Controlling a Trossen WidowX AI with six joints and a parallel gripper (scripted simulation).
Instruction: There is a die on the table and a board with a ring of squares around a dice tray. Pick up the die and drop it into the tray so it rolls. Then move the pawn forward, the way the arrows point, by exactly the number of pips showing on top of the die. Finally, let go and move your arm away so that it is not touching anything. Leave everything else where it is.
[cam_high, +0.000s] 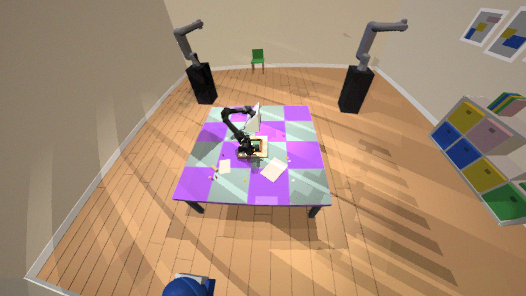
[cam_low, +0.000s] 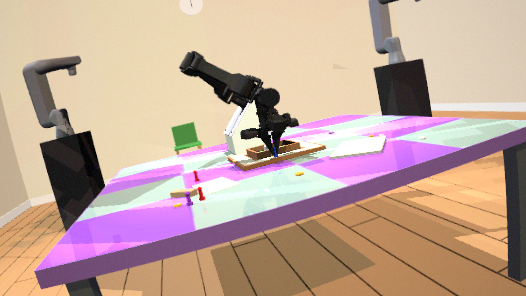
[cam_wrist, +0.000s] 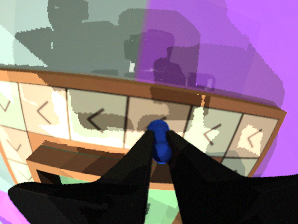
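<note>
The board (cam_low: 239, 163) (cam_wrist: 50, 80) lies on the table, its ring of arrowed squares around the brown-walled dice tray (cam_low: 259, 152) (cam_wrist: 75, 153). The blue pawn (cam_low: 275, 151) (cam_wrist: 161, 150) stands over a square of the row beside the tray wall; the arrows of that row point left in the wrist view. My gripper (cam_low: 274, 150) (cam_wrist: 158, 135) is shut on the blue pawn, one fingertip on each side, low over the board. Part of the tray's green floor shows in the wrist view; the die is hidden behind the fingers.
A white upright panel (cam_high: 253, 121) (cam_low: 235, 141) stands right behind the board. A pale flat sheet (cam_high: 274, 169) (cam_low: 359, 146) and a smaller white card (cam_high: 225, 166) lie nearby. Red pawns (cam_low: 201, 194) (cam_low: 196, 176), a purple pawn (cam_low: 188, 199) and a wooden block (cam_low: 183, 193) are off the board.
</note>
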